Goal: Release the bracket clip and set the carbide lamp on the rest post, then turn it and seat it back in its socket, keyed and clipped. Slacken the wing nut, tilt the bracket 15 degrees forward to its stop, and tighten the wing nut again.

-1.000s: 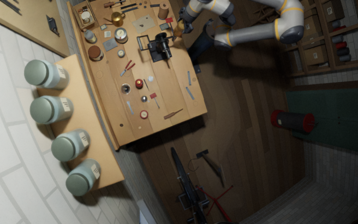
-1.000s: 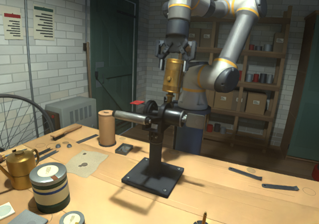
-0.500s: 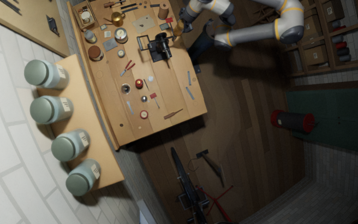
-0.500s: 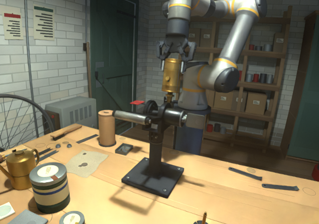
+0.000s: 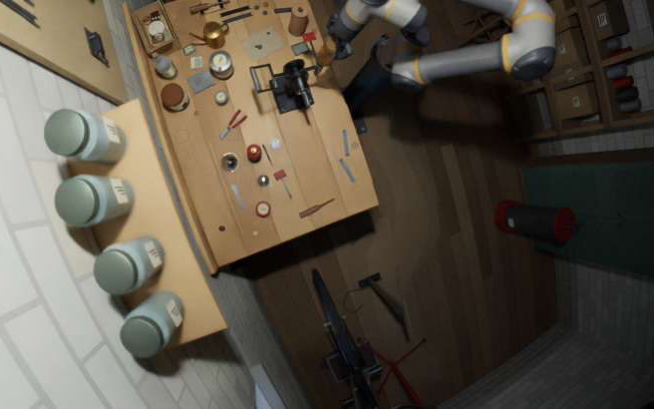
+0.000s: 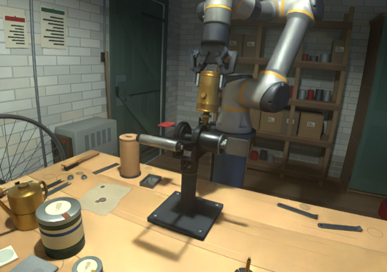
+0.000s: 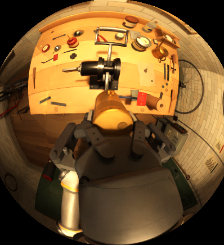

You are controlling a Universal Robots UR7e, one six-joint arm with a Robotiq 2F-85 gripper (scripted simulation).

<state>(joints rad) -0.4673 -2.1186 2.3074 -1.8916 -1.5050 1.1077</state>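
At the far edge of the workbench the black bracket stand point(image 6: 187, 181) rises from its square base plate, carrying a horizontal bar point(image 6: 159, 142) and a dark clamp head point(image 6: 203, 138). The brass carbide lamp point(image 6: 207, 91) stands upright with its lower stem at the top of the clamp head, and my gripper point(image 6: 208, 79) is closed around the lamp's upper body from above. In the wrist camera the lamp point(image 7: 109, 111) fills the space between my fingers point(image 7: 113, 123), with the bracket point(image 7: 104, 71) beyond it. A small red tab point(image 6: 166, 124) sits beside the bracket. The socket under the lamp is hidden.
The bench's far edge lies just under the lamp. A tan cylindrical post point(image 6: 129, 155) stands left of the bracket, with a small tray point(image 6: 150, 180) near it. A brass can point(image 6: 23, 202) and a striped tin point(image 6: 60, 227) sit nearer. Flat grey strips point(image 6: 297, 210) lie to the right.
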